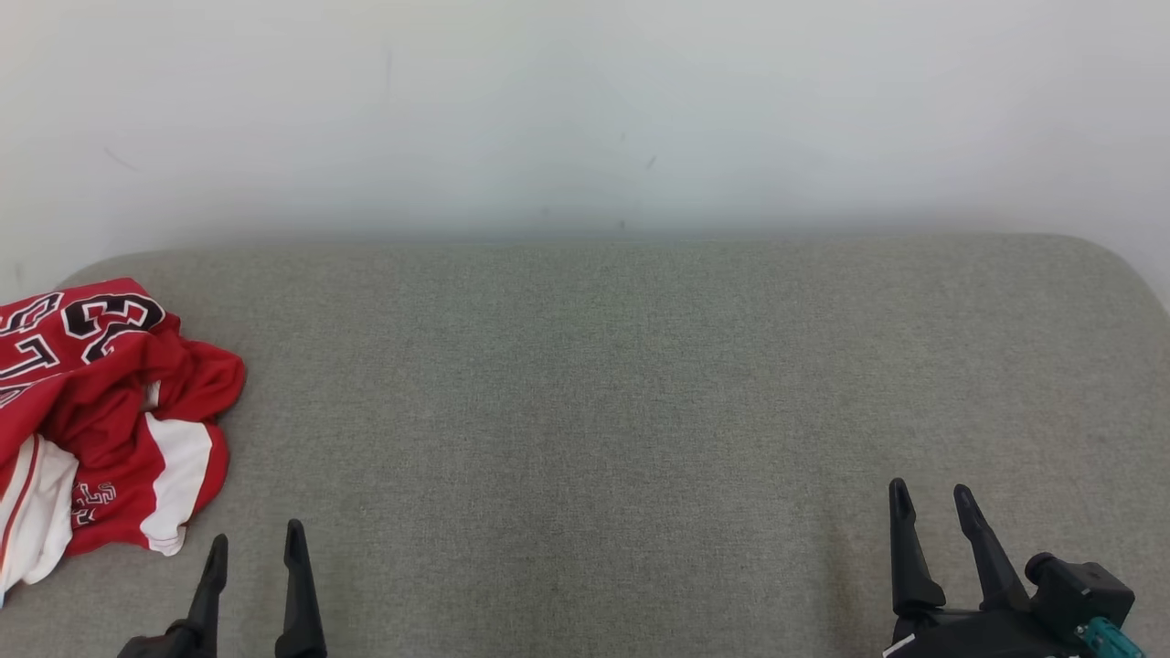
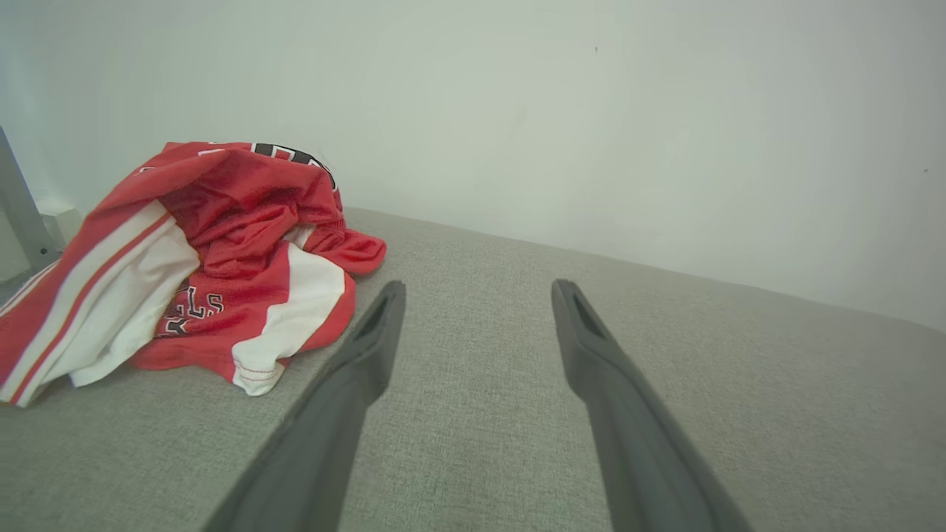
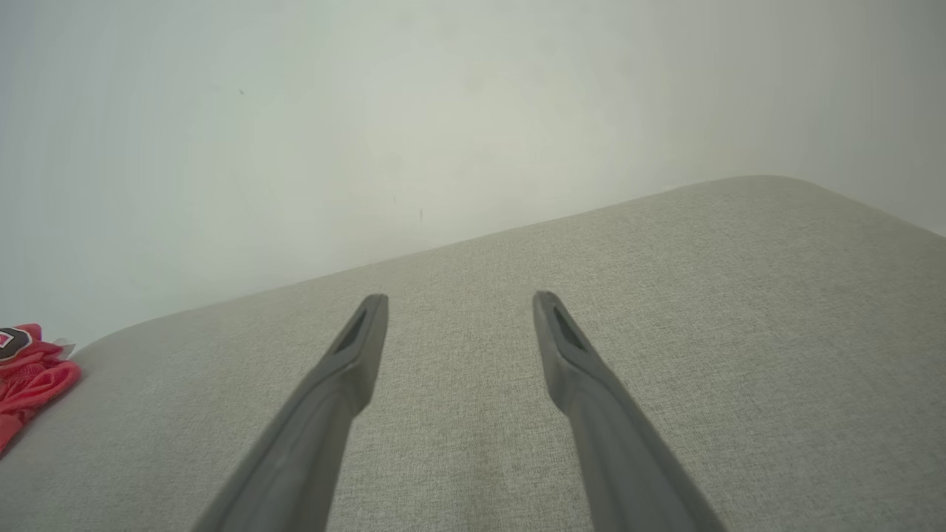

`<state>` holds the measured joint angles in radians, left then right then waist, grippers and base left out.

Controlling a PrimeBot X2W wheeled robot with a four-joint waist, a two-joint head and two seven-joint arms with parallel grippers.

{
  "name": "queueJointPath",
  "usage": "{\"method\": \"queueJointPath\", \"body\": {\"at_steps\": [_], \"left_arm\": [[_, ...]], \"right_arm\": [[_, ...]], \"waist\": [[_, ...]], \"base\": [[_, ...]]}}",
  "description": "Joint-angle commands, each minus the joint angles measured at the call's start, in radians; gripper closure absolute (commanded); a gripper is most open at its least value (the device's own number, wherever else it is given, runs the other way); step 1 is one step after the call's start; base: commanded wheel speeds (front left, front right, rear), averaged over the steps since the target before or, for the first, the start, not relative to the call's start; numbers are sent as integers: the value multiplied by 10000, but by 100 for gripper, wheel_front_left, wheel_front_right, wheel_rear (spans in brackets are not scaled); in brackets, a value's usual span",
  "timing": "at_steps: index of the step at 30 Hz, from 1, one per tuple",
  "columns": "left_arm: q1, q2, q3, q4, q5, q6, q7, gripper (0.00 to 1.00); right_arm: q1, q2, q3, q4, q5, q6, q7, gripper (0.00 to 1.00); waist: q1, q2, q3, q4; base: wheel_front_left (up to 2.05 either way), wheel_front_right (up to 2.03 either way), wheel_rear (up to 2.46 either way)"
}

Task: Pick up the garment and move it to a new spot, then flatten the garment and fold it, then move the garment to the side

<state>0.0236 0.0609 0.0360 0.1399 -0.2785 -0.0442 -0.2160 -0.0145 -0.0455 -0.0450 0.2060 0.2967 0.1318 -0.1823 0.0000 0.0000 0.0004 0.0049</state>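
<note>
The garment is a red and white jersey with black lettering, lying crumpled at the far left of the grey fabric surface. In the left wrist view the garment bunches up left of the fingers, close to the left fingertip. My left gripper stands open near the front edge, just right of and below the garment, holding nothing. My left gripper shows bare fabric between its fingers. My right gripper is open at the lower right, far from the garment. From the right wrist, my right gripper is empty and the garment peeks in at the left edge.
A pale wall rises directly behind the grey surface. The surface's back right corner is rounded. A grey post stands at the far left behind the garment in the left wrist view.
</note>
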Motion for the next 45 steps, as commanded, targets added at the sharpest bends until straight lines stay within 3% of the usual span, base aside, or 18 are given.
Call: {"method": "queueJointPath", "body": {"at_steps": [1,11,32,45], "left_arm": [[126,50,47,-149,245,-37,-92,0],[430,406,-121,-282,1122,-507,-227,0],[904,187,229,-698,2757,-466,-517,0],[986,82,409,-793,2603,-479,-488,0]], "right_arm": [[145,-55,43,-100,-186,-15,-98,0],[340,-63,186,-195,-952,-17,-360,0],[646,-67,169,-396,-2410,-21,-867,0],[664,-63,-25,-301,-2070,-21,-839,0]], "waist": [[0,0,-15,7],[0,0,-59,5],[0,0,-57,30],[0,0,-11,19]], "base": [[0,0,0],[0,0,0],[0,0,0],[0,0,0]]}}
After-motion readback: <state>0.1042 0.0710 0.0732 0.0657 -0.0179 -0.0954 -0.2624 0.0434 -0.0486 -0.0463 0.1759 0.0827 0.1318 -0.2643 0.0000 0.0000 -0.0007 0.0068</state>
